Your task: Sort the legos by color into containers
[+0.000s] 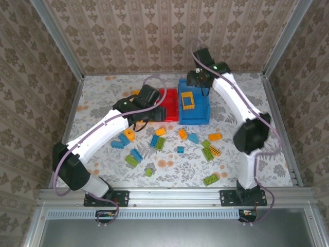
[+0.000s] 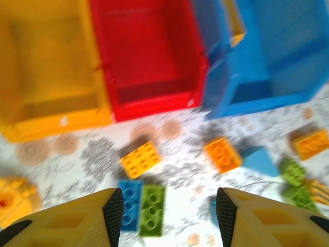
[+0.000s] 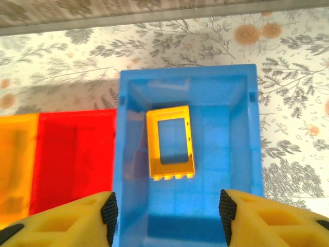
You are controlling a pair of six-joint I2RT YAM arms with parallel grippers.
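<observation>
Several blue, green and orange-yellow legos [image 1: 182, 134] lie scattered on the table in front of the bins. My left gripper [image 2: 169, 218] hangs open and empty just before the red bin [image 2: 149, 51], above a blue brick [image 2: 130, 204] and a green brick [image 2: 152, 209] lying side by side. A yellow brick [image 2: 140, 159] and an orange brick [image 2: 222, 154] lie ahead of it. My right gripper [image 3: 167, 216] is open and empty over the blue bin [image 3: 226, 154], where the orange frame [image 3: 170, 142] lies flat. The yellow-orange bin [image 2: 51, 67] stands left of the red one.
The three bins stand in a row at the table's middle back, with the blue bin [image 1: 198, 110] at the right and the red bin [image 1: 169, 98] beside it. Patterned walls and a metal frame [image 1: 77, 77] enclose the table. Green bricks [image 1: 210, 179] lie near the front edge.
</observation>
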